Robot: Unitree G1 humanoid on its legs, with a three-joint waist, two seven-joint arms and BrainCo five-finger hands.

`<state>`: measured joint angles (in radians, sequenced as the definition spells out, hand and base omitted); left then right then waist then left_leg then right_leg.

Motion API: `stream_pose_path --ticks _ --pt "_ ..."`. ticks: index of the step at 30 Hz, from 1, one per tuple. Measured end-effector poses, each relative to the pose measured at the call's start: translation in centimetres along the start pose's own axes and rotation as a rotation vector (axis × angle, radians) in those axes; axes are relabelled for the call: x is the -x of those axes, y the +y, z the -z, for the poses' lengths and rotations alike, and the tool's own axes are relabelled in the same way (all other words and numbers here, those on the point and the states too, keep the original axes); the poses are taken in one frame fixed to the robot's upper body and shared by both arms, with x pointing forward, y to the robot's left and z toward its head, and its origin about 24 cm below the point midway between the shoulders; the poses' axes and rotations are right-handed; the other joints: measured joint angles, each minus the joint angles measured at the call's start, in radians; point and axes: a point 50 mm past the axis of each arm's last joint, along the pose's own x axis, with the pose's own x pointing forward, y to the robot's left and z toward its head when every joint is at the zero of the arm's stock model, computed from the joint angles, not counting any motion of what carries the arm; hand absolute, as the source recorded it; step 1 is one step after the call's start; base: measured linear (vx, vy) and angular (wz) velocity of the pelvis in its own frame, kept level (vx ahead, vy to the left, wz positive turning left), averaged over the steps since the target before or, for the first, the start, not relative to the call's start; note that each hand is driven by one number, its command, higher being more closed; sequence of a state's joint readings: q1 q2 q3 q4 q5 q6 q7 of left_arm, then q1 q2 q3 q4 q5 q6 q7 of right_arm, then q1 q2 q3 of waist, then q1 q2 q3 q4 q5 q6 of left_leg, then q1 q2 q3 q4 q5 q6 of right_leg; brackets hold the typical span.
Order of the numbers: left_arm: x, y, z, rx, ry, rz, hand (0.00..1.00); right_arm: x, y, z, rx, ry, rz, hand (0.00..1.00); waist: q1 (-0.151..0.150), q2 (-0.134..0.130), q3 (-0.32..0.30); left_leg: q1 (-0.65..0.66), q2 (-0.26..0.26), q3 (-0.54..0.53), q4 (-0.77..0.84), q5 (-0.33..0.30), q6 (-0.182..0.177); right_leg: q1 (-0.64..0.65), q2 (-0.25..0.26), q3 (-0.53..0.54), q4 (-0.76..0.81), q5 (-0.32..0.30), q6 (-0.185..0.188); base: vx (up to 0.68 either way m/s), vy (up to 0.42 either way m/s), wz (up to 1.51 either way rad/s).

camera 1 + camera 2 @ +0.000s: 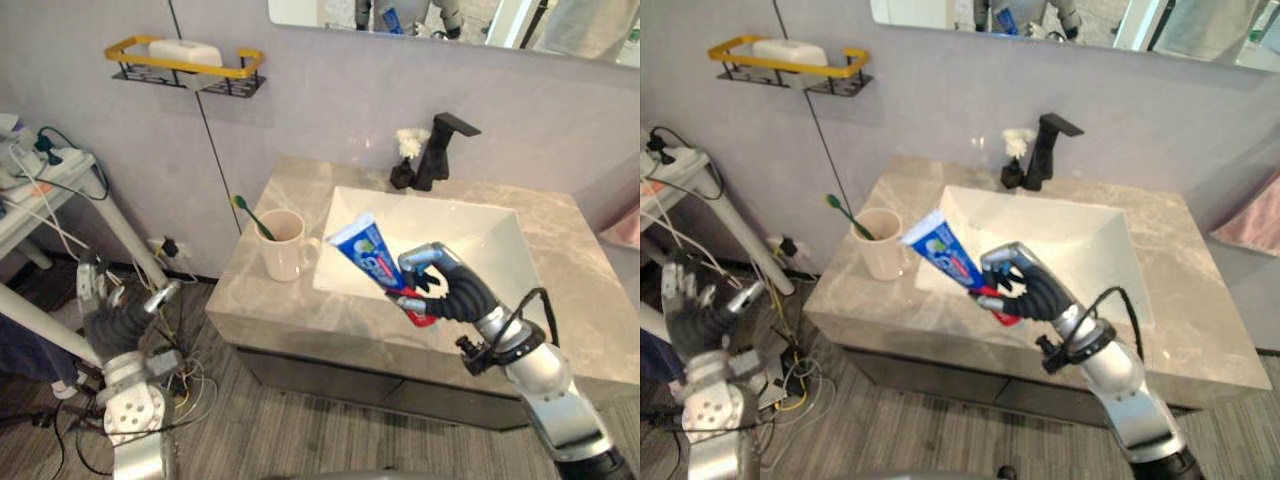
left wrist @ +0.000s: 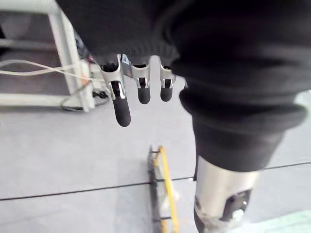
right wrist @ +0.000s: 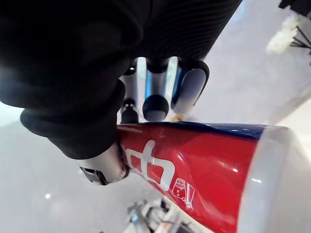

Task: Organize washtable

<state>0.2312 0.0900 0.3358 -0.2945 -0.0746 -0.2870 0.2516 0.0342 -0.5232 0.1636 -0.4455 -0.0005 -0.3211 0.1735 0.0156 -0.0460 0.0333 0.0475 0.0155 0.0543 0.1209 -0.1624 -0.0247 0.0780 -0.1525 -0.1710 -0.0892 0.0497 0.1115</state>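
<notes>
My right hand (image 1: 455, 290) is shut on a blue and red toothpaste tube (image 1: 365, 252), holding it tilted above the front left part of the white sink basin (image 1: 470, 235). Its fingers (image 3: 155, 104) curl over the tube's red end (image 3: 194, 170) in the right wrist view. A cream cup (image 1: 283, 245) with a green toothbrush (image 1: 250, 214) in it stands on the marble counter (image 1: 250, 290) left of the basin. My left hand (image 1: 110, 320) hangs low beside the washtable, off to its left, with straight fingers (image 2: 121, 104) and nothing in it.
A black faucet (image 1: 440, 150) and a small black holder with a white flower (image 1: 406, 155) stand behind the basin. A yellow-rimmed wall shelf (image 1: 185, 65) carries a white soap. A white side table (image 1: 45, 180) with cables stands at the left. A mirror (image 1: 450, 20) hangs above.
</notes>
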Motion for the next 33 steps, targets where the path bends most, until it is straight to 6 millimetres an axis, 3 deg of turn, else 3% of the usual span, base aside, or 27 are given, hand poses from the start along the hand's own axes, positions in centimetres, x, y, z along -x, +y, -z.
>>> stream_pose_path --ticks 12,20,25,33 --pt "0.0 -3.4 -4.9 0.18 -0.215 0.185 0.0 -1.4 0.9 0.9 -0.049 0.007 0.016 1.0 0.004 0.012 -0.01 0.017 0.001 -0.015 -0.031 0.029 -0.005 0.009 0.002 -0.014 0.0 0.0 0.0 -0.05 -0.035 0.04" --pt "1.1 -6.1 -5.5 0.46 -0.171 0.397 0.0 -2.9 2.1 1.4 -0.051 0.009 -0.02 1.0 0.008 0.011 -0.012 0.024 0.001 -0.025 -0.051 0.045 -0.006 0.014 0.003 -0.021 0.0 0.0 -0.001 -0.04 -0.028 0.03" --pt "2.1 -8.0 -5.5 0.536 -0.122 0.528 0.0 -3.6 2.6 1.7 -0.062 0.017 -0.026 1.0 0.024 0.011 -0.012 0.025 0.001 -0.028 -0.053 0.046 -0.006 0.016 0.004 -0.024 -0.001 0.0 -0.001 0.0 0.0 0.0" --pt "3.1 -10.7 -4.6 0.655 -0.009 0.663 0.0 -5.5 3.2 0.7 -0.07 -0.059 -0.047 1.0 0.026 0.006 -0.011 0.033 0.001 -0.047 -0.088 0.073 -0.007 0.019 0.005 -0.045 -0.001 -0.001 -0.002 -0.04 -0.026 0.08"
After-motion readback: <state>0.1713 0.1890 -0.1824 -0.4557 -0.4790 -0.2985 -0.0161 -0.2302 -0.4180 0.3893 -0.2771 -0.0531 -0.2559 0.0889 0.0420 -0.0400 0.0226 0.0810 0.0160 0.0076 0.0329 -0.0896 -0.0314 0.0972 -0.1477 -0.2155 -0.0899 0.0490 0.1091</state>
